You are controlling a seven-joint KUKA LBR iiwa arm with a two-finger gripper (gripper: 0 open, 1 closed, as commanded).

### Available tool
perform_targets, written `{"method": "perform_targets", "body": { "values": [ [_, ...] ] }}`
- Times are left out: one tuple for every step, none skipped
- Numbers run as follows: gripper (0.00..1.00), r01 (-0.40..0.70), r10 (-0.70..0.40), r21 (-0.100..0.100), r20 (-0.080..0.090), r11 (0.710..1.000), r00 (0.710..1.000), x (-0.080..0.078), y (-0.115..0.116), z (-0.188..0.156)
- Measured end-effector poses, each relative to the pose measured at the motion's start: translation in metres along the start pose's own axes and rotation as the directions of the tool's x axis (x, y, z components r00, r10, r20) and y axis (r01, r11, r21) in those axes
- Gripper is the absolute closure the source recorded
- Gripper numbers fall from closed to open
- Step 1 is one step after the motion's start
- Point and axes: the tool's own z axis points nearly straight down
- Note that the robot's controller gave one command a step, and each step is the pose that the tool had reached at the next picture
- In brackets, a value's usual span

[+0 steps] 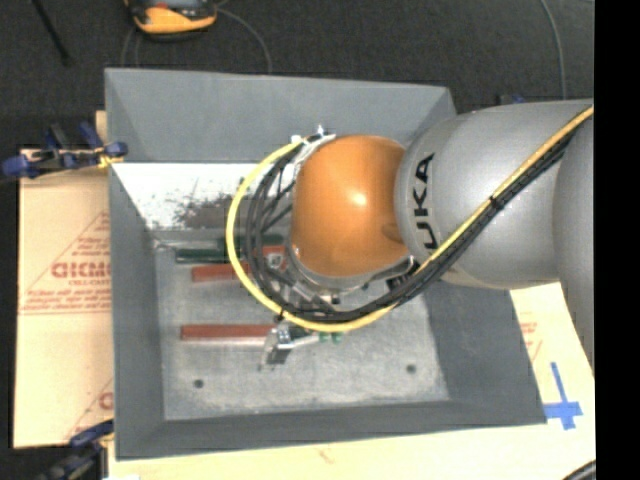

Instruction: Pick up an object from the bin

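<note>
Orange wrist cover (345, 208) above grey bin (135, 318) with reddish sticks (213, 274), gripper (279, 348) at lower stick (225, 334) end, grip unclear.

Floor dark (330, 28), near black, with a fine speckled texture like carpet; it ran along the top of the view. At upper left on it lay a small orange-and-black handheld device with a grey screen (170, 3). A thin pale cable (258, 36) curved away from the device. A second thin pale cable (557, 38) looped at upper right. A thin dark rod (45, 16) lay slantwise at far upper left.
</note>
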Motion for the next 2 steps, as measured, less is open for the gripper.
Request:
{"method": "perform_targets", "body": {
  "values": [
    [0.00,0.038,-0.038,0.002,-0.003,0.999,0.999,-0.026,-0.023,0.069],
    [1.00,0.142,-0.142,0.002,-0.021,0.990,0.990,-0.039,-0.013,0.115]
  ]
}}
